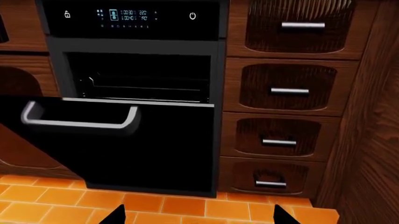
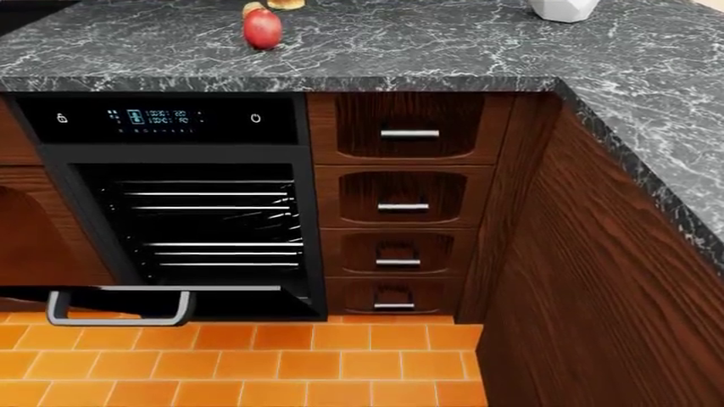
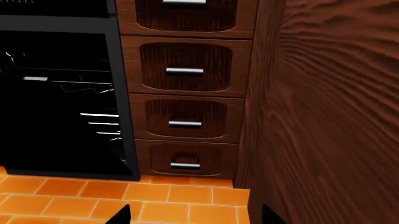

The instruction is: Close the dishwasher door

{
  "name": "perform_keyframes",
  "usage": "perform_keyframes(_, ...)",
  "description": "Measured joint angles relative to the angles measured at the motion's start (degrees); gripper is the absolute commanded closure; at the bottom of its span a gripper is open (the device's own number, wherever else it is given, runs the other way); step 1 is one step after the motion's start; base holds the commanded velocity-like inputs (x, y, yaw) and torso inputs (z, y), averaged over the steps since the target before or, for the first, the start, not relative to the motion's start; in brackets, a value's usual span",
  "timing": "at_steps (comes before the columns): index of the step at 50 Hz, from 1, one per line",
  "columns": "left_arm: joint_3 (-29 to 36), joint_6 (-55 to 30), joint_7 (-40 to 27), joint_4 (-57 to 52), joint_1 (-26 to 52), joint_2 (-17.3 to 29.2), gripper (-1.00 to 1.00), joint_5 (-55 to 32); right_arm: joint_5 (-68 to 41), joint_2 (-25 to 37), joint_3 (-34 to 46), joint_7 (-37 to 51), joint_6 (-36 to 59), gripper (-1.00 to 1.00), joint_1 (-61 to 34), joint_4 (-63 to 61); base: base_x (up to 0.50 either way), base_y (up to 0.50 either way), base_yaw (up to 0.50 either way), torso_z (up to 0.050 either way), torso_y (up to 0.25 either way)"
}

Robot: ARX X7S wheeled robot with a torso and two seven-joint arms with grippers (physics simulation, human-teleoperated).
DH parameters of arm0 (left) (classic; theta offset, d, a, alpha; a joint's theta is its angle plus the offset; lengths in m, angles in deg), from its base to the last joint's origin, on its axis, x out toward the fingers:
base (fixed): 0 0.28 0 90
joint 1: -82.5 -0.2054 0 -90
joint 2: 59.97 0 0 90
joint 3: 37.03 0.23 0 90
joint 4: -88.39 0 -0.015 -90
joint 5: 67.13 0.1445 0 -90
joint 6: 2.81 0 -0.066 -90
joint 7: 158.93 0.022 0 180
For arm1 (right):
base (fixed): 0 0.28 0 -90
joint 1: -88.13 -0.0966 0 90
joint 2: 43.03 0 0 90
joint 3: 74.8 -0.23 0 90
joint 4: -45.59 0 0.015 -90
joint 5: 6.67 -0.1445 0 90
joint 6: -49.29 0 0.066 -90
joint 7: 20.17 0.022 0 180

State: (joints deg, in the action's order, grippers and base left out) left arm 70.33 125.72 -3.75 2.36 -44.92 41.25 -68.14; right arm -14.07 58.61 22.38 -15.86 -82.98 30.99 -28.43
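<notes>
From my head camera the dishwasher (image 2: 181, 212) sat at the left of the frame under the desk (image 2: 453, 51), its cavity open and its blue-lit control strip (image 2: 158, 116) across the top. The dishwasher door (image 2: 169, 290) hung dropped open near the lower left, seen nearly edge-on, with its one long silver handle (image 2: 119, 307) just above the orange tiled floor (image 2: 260, 365). Only this view showed the desk's top: one red apple (image 2: 263, 29) at the upper left and one white object (image 2: 562, 8), cut off by the top edge.

The left wrist camera alone gave me the door's glossy black face (image 1: 149, 144), tilted outward at the lower left of its frame, the handle (image 1: 78, 119) standing off it. The right wrist camera did not show the door at all, only the dark cavity with the wire racks (image 3: 93, 119) at its left.

I counted four wooden drawers (image 2: 396, 203) stacked beside the dishwasher, each with one short silver handle.

The left gripper (image 1: 198, 215) and right gripper (image 3: 194, 215) showed only as two dark tips each at the bottom edge, spread wide apart, jaws holding nothing.
</notes>
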Motion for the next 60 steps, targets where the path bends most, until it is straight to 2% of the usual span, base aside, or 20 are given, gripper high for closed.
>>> perform_keyframes(49, 2.11, 0.38, -1.98, 0.25, 0.56, 1.47, -1.00, -0.55, -1.19, 0.47, 1.30, 1.06, -0.11, -1.00, -1.20, 1.94, 0.00, 0.00, 0.00, -0.034, 0.000)
perform_keyframes(60, 2.52, 0.34, -2.42, 0.33, 0.76, 1.75, -1.00, -0.66, -3.41, 0.78, 0.96, 3.23, 5.63, -1.00, -2.16, -0.80, 0.00, 0.00, 0.00, -0.034, 0.000)
